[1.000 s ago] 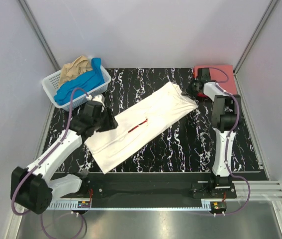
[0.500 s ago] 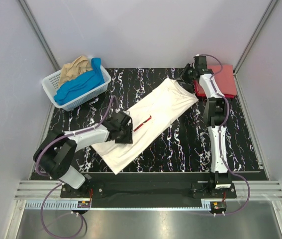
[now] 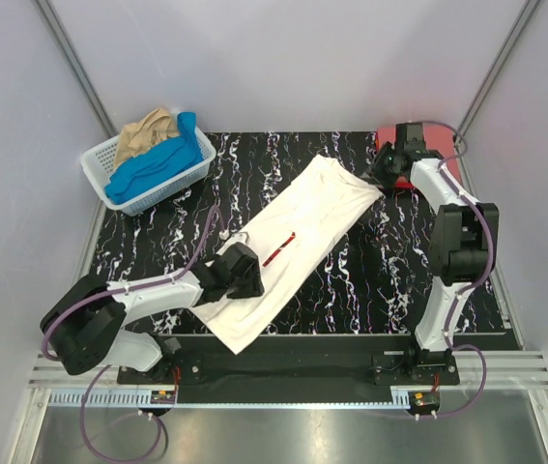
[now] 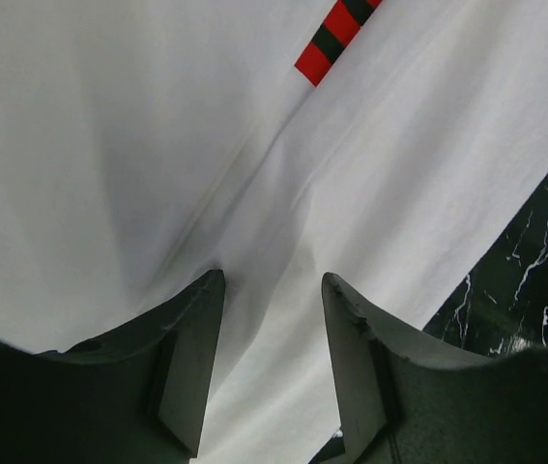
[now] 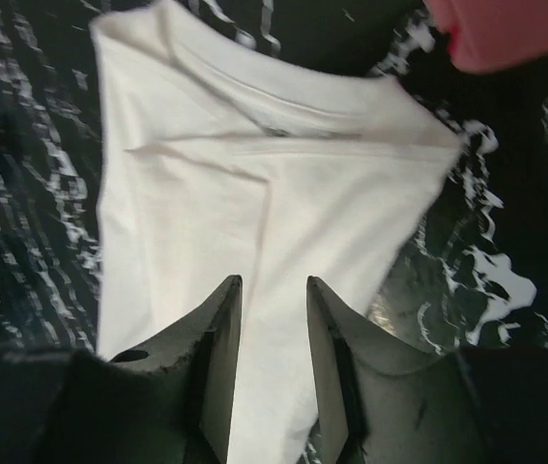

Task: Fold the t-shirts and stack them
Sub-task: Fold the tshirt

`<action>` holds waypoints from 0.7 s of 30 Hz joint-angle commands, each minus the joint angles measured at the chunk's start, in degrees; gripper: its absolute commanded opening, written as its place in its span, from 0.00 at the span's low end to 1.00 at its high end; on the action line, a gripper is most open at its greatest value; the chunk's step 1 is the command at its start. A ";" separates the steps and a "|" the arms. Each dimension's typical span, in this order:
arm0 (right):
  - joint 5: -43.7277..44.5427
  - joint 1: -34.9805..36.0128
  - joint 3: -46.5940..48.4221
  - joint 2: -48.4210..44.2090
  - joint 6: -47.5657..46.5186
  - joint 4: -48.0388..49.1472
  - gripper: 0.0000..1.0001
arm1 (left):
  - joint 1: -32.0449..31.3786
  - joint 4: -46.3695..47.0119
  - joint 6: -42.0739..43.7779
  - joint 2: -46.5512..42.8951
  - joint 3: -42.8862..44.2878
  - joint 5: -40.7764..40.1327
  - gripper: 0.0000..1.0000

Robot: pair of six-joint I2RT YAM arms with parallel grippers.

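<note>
A white t-shirt [image 3: 322, 208], folded into a long strip, lies diagonally across the black marbled mat. A sliver of its red print [image 3: 280, 246] shows at the fold, and the print [image 4: 336, 34] appears again in the left wrist view. My left gripper [image 3: 249, 275] is low over the strip's near half, open, with its fingertips [image 4: 201, 319] down at the cloth [image 4: 109, 145]. My right gripper [image 3: 382, 177] hangs above the shirt's far corner [image 5: 254, 174], open and empty. A folded red t-shirt [image 3: 386, 140] lies at the back right, partly hidden by the right arm.
A white lattice basket [image 3: 158, 198] at the back left holds a blue tee [image 3: 153, 164] and a tan tee [image 3: 148, 130]. Grey walls enclose the mat on three sides. The red shirt [image 5: 505, 34] sits just beyond the white shirt's far corner.
My left gripper slid along the shirt toward its near end, and the strip shifted a little toward the front. My right gripper's jaws opened wider and it rose over the far corner.
</note>
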 commanded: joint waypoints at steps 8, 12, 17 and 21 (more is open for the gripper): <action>6.56 -1.42 -12.02 0.88 -0.32 9.84 0.41 | -0.70 -10.80 1.78 -11.43 7.35 1.90 0.55; 9.02 -1.60 -11.23 3.44 -1.02 11.16 0.40 | -0.70 -11.50 6.35 -13.72 9.90 0.59 0.57; 9.12 -1.95 -8.60 8.36 -1.20 11.87 0.32 | -0.70 -14.75 9.16 -14.25 14.30 -1.87 0.58; 8.25 -2.13 -4.21 12.31 -1.64 13.00 0.08 | -0.70 -15.54 13.36 -13.11 15.44 -2.05 0.56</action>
